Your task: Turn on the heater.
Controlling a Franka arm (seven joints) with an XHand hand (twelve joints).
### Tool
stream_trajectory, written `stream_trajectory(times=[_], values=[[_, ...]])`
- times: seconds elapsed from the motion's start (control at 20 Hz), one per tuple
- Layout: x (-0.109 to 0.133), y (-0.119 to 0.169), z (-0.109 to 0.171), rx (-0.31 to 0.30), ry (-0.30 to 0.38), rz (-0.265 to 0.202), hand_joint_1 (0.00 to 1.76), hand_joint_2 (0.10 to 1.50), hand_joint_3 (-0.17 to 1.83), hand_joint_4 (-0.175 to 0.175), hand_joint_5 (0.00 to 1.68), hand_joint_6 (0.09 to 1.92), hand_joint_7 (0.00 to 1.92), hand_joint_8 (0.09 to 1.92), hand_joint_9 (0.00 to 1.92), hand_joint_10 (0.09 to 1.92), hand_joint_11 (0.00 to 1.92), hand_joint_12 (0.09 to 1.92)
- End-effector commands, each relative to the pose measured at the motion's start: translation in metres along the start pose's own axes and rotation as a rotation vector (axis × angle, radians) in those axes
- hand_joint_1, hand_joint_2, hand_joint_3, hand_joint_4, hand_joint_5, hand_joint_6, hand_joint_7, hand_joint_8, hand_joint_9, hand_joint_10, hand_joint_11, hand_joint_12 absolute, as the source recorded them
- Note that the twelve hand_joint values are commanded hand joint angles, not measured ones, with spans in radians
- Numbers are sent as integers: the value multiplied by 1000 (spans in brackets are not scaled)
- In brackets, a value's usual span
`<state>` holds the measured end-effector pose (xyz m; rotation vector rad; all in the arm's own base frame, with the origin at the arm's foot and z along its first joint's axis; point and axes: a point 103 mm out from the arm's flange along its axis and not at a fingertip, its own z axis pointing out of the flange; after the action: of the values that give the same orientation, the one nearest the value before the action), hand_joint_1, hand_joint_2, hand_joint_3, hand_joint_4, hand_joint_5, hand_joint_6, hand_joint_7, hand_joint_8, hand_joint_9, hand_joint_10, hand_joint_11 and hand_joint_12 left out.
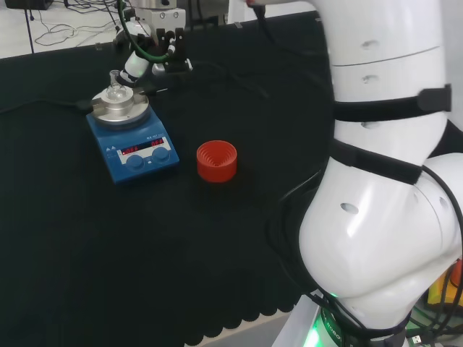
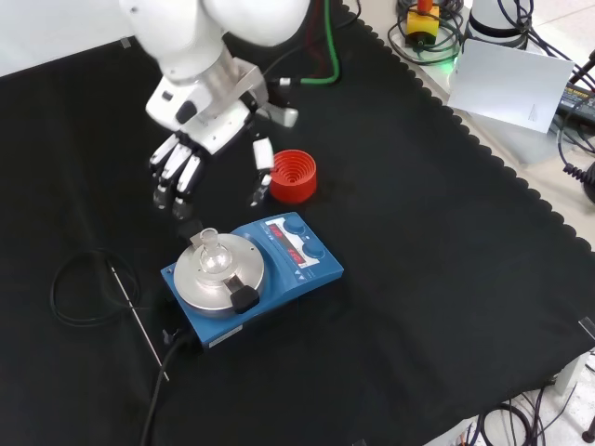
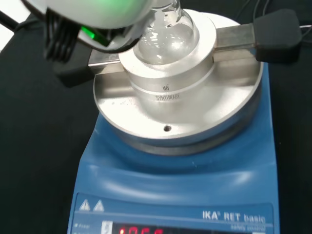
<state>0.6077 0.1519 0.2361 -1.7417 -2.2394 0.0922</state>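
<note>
The blue heater (image 2: 279, 274) stands on the black cloth with a round metal plate and block (image 2: 218, 274) on top. A small clear round flask (image 2: 211, 251) sits in the block. Its red display (image 1: 141, 148) is lit, with two blue knobs (image 1: 150, 159) below it. My hand (image 2: 200, 139) hovers above the cloth just beyond the heater in the front view. It is open, fingers (image 2: 175, 178) straight and pointing down, thumb spread toward the red ring, holding nothing. The head view has the hand (image 1: 137, 65) behind the heater (image 1: 134, 152). Close up, the wrist view shows the flask (image 3: 165, 29), block (image 3: 165, 83) and heater (image 3: 170, 185).
A red ribbed ring stand (image 2: 293, 175) sits beside the heater, near my thumb. A thin metal rod (image 2: 130, 307) and a looped black cable (image 2: 79, 288) lie left of the heater in the front view. A white sheet (image 2: 507, 84) lies off the cloth's far right edge.
</note>
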Motion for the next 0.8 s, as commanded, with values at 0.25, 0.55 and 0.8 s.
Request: stream_trajectory(times=[0.25,0.55,0.8], values=[[11,-72,-18,-89,-22,38,905,568,601,-23,429,311,34,563,315,667,12,1418],[17,-110,-5,-80,-20,63,896,578,601,-23,423,299,46,569,325,671,18,1418],[22,-134,13,-48,-27,73,908,594,605,-20,421,275,93,589,367,673,64,1416]])
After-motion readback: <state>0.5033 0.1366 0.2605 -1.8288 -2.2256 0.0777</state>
